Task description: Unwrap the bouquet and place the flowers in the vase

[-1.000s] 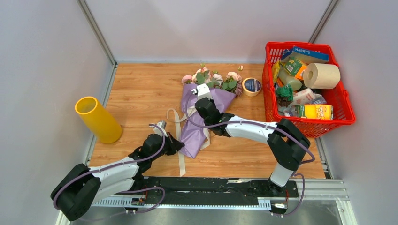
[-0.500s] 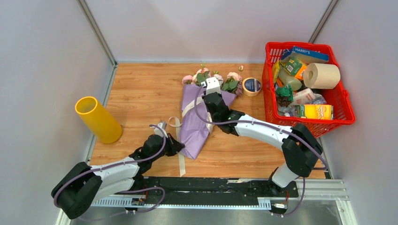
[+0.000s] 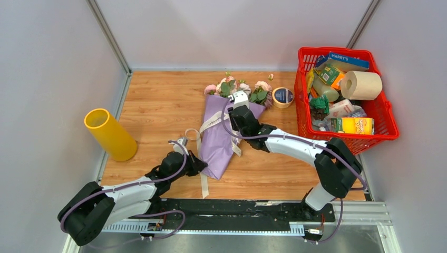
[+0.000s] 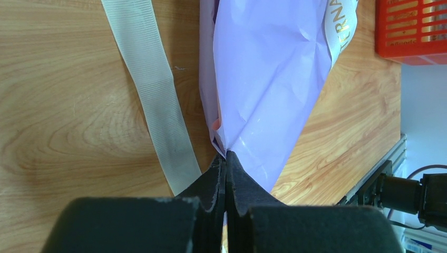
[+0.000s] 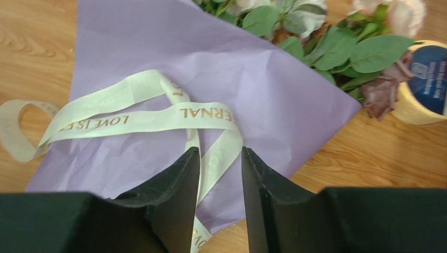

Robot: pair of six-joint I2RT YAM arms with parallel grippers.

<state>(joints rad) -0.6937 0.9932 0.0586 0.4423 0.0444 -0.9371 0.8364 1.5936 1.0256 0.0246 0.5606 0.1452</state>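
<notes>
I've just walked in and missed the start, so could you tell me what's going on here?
The left tool pinches the purple wrapping at the narrow tip of the bouquet, which lies on the table. The right tool hangs open over the upper wrapping, a strand of the cream ribbon running loose between its fingers. The flowers are still wrapped; the yellow vase holds none.

surface [image 3: 158, 105]: we see wood-grain board | middle: we find the bouquet [image 3: 219, 142] lying flat, flowers [image 3: 232, 87] toward the far edge | ribbon [image 3: 203, 182]: cream, trailing loose on the wood beside the wrap | left edge: we note the yellow vase [image 3: 110, 136] | right: red basket [image 3: 387, 132], tape roll [image 3: 283, 97] just beside it
</notes>
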